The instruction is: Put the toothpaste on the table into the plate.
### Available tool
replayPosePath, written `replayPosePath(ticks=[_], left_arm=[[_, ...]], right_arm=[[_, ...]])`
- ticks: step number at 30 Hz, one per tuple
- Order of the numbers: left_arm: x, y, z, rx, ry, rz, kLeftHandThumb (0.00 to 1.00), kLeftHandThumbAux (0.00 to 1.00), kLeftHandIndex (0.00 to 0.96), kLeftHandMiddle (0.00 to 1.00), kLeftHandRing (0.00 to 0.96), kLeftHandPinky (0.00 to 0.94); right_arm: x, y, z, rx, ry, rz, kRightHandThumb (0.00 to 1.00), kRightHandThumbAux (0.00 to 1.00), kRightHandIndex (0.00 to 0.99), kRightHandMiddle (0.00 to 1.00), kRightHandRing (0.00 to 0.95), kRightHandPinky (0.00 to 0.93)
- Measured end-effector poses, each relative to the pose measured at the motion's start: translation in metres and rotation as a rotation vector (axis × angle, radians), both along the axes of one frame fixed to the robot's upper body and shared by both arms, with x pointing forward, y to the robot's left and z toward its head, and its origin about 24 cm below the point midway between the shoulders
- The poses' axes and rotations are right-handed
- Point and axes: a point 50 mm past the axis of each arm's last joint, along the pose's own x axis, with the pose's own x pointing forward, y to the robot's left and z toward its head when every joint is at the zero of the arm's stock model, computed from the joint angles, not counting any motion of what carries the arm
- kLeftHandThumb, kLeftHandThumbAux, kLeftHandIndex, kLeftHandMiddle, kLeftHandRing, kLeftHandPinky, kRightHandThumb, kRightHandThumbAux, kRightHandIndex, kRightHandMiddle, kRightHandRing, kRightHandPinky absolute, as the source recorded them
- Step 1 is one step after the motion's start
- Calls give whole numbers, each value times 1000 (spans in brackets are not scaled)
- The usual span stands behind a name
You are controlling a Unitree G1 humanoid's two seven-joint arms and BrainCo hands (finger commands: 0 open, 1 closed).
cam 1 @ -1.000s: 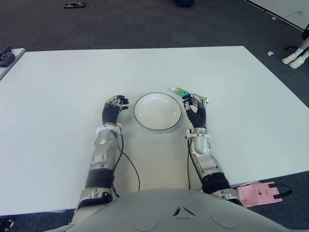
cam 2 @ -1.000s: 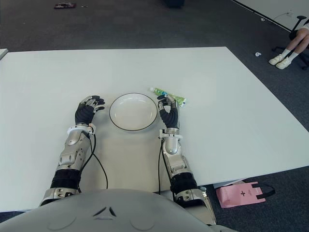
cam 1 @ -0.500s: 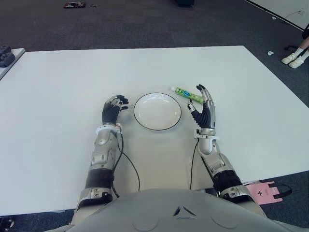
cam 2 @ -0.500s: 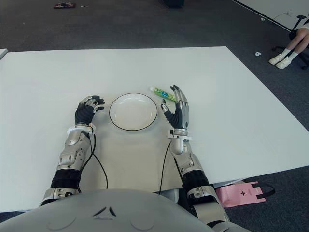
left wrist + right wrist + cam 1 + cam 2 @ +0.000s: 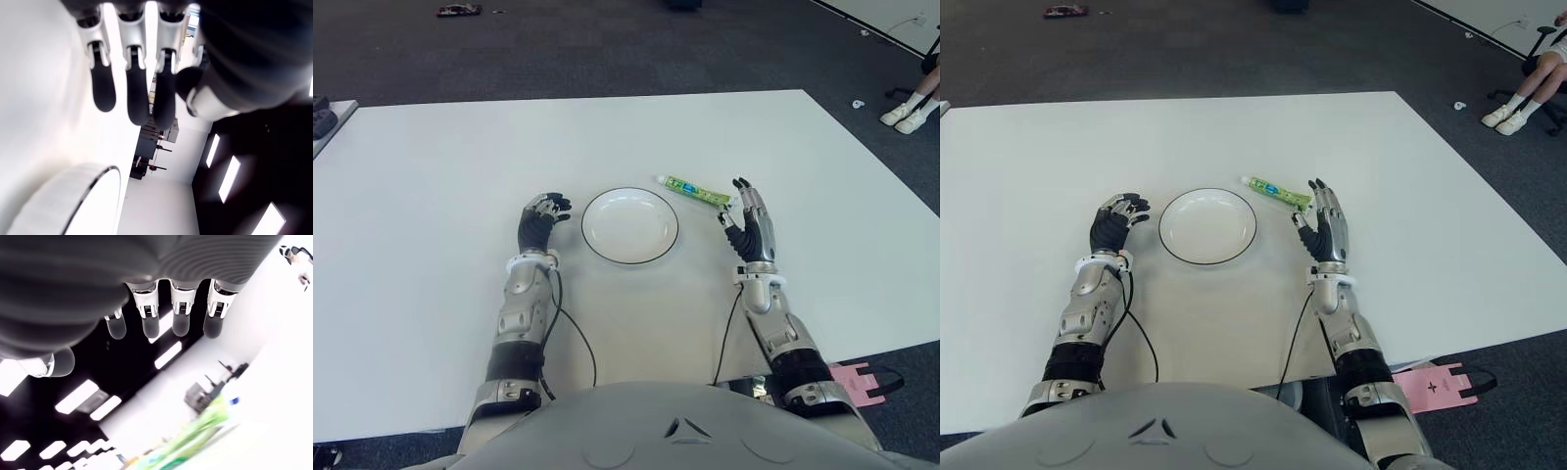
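Note:
A green toothpaste tube (image 5: 693, 190) lies on the white table (image 5: 431, 196), just right of and behind the white black-rimmed plate (image 5: 629, 225). My right hand (image 5: 752, 217) stands upright at the tube's right end, fingers spread and holding nothing; the tube's green end (image 5: 195, 440) shows below its fingertips (image 5: 180, 325) in the right wrist view. My left hand (image 5: 540, 213) shows left of the plate, its fingers (image 5: 138, 100) loosely curled with nothing in them. The plate's rim (image 5: 93, 188) appears in the left wrist view.
A pink bag (image 5: 857, 377) lies on the floor past the table's near right corner. A person's legs and white shoes (image 5: 905, 108) show at the far right. A dark object (image 5: 321, 116) sits on a side table at the left.
My right hand opened and moved right, uncovering the tube. The tube now lies fully in view. The left hand stayed put.

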Motion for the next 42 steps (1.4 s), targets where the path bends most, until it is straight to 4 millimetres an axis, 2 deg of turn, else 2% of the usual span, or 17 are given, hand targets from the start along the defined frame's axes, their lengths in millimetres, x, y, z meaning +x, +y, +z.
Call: replayPosePath(ticks=[8,15,31,42], left_arm=[[0,0,0,-1,-2,2,713,719,431,464,444,437],[0,1,0,-7,-6,7,713,719,431,468,450,445],[-1,1,-1,-5,-20,12,713,718,431,472,452,450],[-1,1,-1,-4,-20,12,713,719,431,469,445,442]], right_arm=[[29,-12,19,-191,45,4,552,128,0,0,0,0],[40,-8,18,-358,140,62,529,105,0,0,0,0],[76,-3,27,-563,251,172,526,104,0,0,0,0],[85,-3,25,-630,311,280,532,103,0,0,0,0]])
